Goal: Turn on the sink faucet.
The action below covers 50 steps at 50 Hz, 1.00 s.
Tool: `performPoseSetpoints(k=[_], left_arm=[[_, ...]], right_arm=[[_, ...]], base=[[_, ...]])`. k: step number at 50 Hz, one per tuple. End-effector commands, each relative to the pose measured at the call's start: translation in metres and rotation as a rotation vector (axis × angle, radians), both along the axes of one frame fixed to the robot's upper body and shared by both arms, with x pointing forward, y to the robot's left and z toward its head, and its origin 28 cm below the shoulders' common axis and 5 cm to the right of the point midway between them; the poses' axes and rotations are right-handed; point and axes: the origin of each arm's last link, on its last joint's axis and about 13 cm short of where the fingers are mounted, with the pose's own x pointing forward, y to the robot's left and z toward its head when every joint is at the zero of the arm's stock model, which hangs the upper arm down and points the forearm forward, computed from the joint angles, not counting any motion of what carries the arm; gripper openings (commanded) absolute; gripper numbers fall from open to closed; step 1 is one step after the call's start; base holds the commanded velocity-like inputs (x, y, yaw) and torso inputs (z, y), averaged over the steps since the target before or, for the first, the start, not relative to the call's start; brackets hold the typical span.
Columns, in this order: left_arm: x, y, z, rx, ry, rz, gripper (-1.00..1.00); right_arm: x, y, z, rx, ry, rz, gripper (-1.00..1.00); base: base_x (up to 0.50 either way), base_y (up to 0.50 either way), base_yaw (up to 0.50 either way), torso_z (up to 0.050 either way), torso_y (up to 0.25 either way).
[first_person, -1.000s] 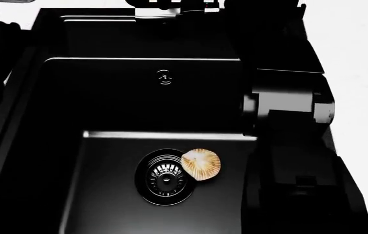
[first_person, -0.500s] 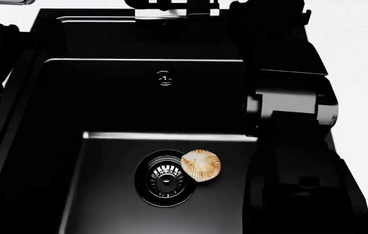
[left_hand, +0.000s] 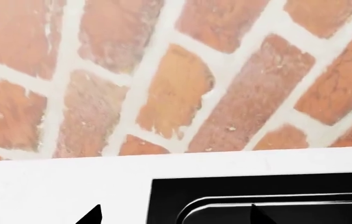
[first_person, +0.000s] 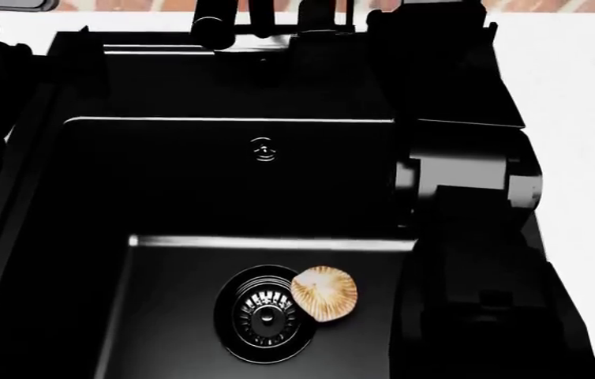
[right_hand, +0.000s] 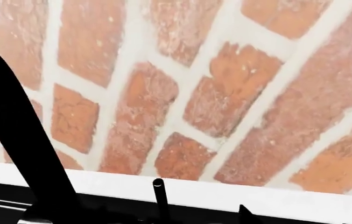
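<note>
The sink (first_person: 118,174) is set in the table (first_person: 571,103). A shell (first_person: 325,294) lies in it, touching the drain (first_person: 260,314). The sink faucet (first_person: 216,20) stands behind, before the brick wall (left_hand: 176,74).

White countertop (first_person: 571,103) carries the black sink (first_person: 171,197), set flush into it. Counter runs back to a brick wall (left_hand: 182,74). In the basin, a tan scallop shell (first_person: 325,294) lies on the floor, overlapping the round drain (first_person: 263,314).
</note>
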Motion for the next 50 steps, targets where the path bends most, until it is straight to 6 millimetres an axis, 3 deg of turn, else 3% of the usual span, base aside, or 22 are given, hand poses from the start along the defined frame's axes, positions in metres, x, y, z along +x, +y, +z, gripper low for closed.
performPoseSetpoints(k=[1, 20, 50], left_arm=[[0.0, -0.002, -0.001, -0.004, 0.001, -0.006, 1.0], [-0.001, -0.001, -0.006, -0.015, 0.015, -0.007, 1.0], [-0.001, 0.0, -0.011, -0.021, 0.016, 0.002, 1.0]], right_arm=[[0.0, 0.0, -0.002, 0.006, -0.002, 0.004, 1.0], [0.001, -0.008, -0.003, 0.05, -0.063, -0.111, 1.0], [-0.001, -0.026, -0.012, 0.045, -0.012, -0.167, 1.0]], base=[[0.16, 0.0, 0.0, 0.0, 0.0], [0.04, 0.0, 0.0, 0.0, 0.0], [0.0, 0.0, 0.0, 0.0, 0.0]])
